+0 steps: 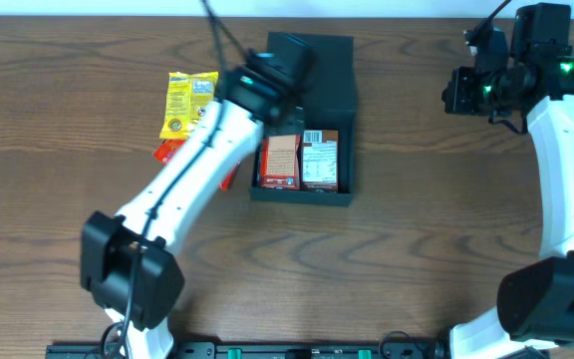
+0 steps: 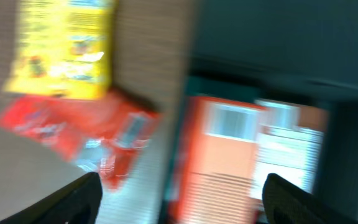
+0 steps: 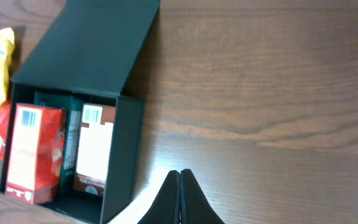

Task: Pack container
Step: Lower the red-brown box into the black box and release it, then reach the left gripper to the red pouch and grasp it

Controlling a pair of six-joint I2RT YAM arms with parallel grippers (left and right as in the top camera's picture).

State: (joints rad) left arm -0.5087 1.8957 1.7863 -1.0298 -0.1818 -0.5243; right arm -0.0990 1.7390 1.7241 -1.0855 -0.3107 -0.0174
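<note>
Overhead view, left to right. Yellow packet (image 1: 189,103) flat on the wooden table (image 1: 417,249), well left of centre. Red packet (image 1: 170,151) just below it, partly hidden under the left arm (image 1: 182,189). That arm runs on a diagonal from the near-left edge up to the container (image 1: 339,100), its wrist over the container's back left corner.

The container is matte black and sits at the middle of the table toward the far edge. Its lid (image 1: 327,55) is thrown open to the rear. Inside stand an orange box (image 1: 280,162) on the left and a brown box (image 1: 319,160) on the right, side by side.

The right arm (image 1: 566,179) is at the far right, with the right gripper (image 1: 456,90) well apart from the container.

Left wrist view is badly blurred. Yellow packet (image 2: 67,50) at upper left, red packet (image 2: 86,137) under it, orange box (image 2: 222,155) to the right inside the dark wall. Left gripper (image 2: 182,180) has its fingers (image 2: 73,199) spread wide with nothing between them.

Right wrist view shows the container (image 3: 126,155) at the left and the lid (image 3: 92,50) angled up and back. A dark green pack (image 3: 70,134) is lying under the orange box. Right gripper (image 3: 180,180) has its jaws pressed together, empty, over bare wood.
</note>
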